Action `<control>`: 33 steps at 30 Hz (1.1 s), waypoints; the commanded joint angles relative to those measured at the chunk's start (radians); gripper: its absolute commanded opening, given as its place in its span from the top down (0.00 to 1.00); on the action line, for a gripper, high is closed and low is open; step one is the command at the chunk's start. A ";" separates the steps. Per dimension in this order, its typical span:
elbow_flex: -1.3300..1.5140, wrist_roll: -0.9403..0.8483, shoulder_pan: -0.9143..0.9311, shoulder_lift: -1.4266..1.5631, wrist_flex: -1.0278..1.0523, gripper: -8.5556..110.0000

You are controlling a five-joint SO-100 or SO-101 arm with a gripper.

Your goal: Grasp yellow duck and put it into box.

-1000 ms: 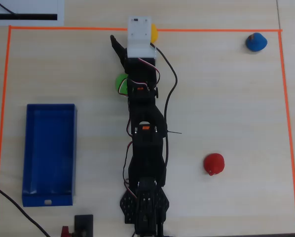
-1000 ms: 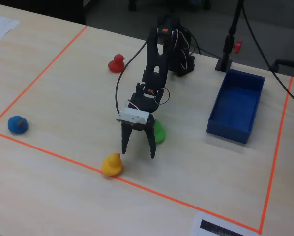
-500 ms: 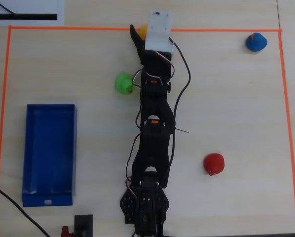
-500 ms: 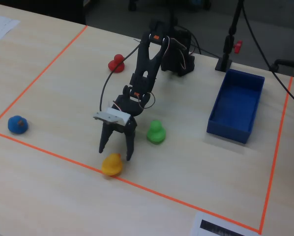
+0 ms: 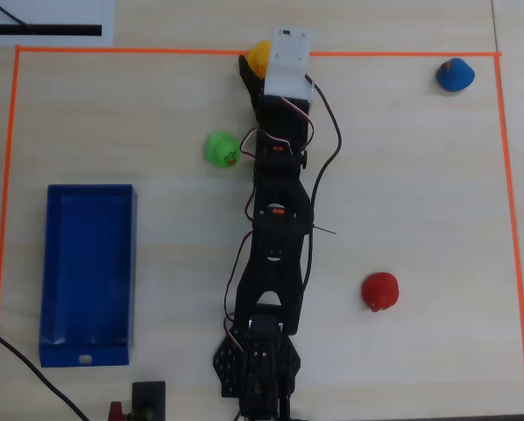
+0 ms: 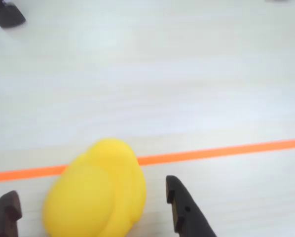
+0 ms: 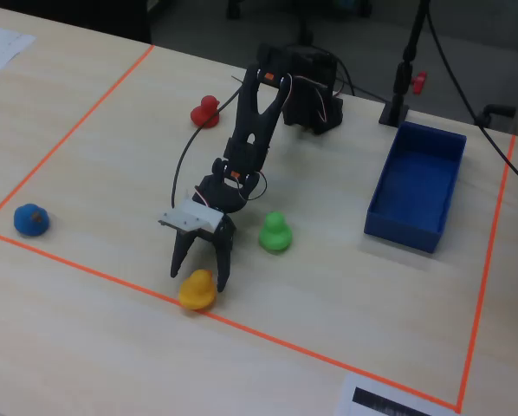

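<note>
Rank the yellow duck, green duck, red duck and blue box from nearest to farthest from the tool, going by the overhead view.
1. yellow duck, right at the tool, on the orange tape line at the top.
2. green duck, just below and left of it.
3. Blue box, along the left side, and red duck, lower right: too close to call.

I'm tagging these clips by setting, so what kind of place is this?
Probably a lab or hobby workbench set up for robot practice: a pale wooden table with an orange tape border, toy ducks scattered around the arm such as the green duck, and a stand with cables at the edge.
</note>
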 commanded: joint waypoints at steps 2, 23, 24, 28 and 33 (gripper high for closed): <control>-0.087 -0.008 -0.002 -0.012 -0.023 0.65; 0.051 0.172 -0.028 0.293 -0.018 0.93; 0.104 0.192 -0.028 0.365 0.006 0.93; 0.359 0.244 -0.014 0.695 0.137 0.93; 0.716 0.270 0.018 1.132 0.410 0.93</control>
